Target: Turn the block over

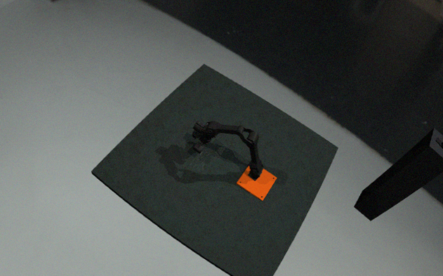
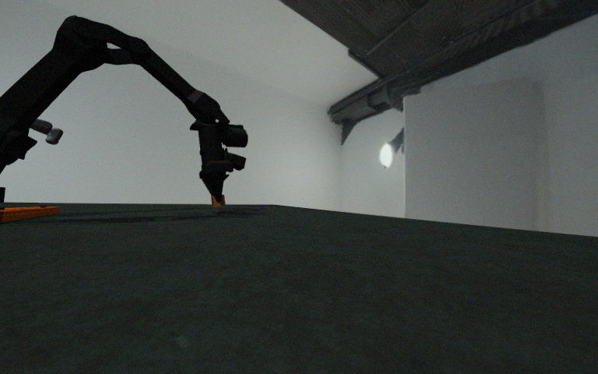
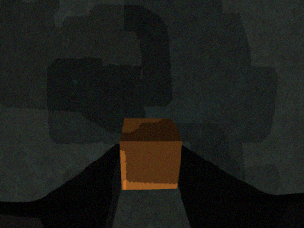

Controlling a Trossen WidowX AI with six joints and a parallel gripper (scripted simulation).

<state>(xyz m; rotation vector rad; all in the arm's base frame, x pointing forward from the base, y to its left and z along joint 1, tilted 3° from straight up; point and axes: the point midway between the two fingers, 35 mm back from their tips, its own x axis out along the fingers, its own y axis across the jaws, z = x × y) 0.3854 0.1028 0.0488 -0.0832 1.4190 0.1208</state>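
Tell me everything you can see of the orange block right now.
The orange block is a small plain cube, matte, with one darker shaded face; no mark is visible. The gripper is shut on it, dark fingers against both sides. The exterior view shows it low at the dark mat, slightly tilted; contact is unclear.

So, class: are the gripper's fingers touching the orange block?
Touching. In the wrist view the two dark fingers press flush against the left and right sides of the orange block, no gap on either side; the gripper is shut on it.

A slim matte-black jointed arm (image 1: 247,139) rises from a square orange base plate (image 1: 266,185).
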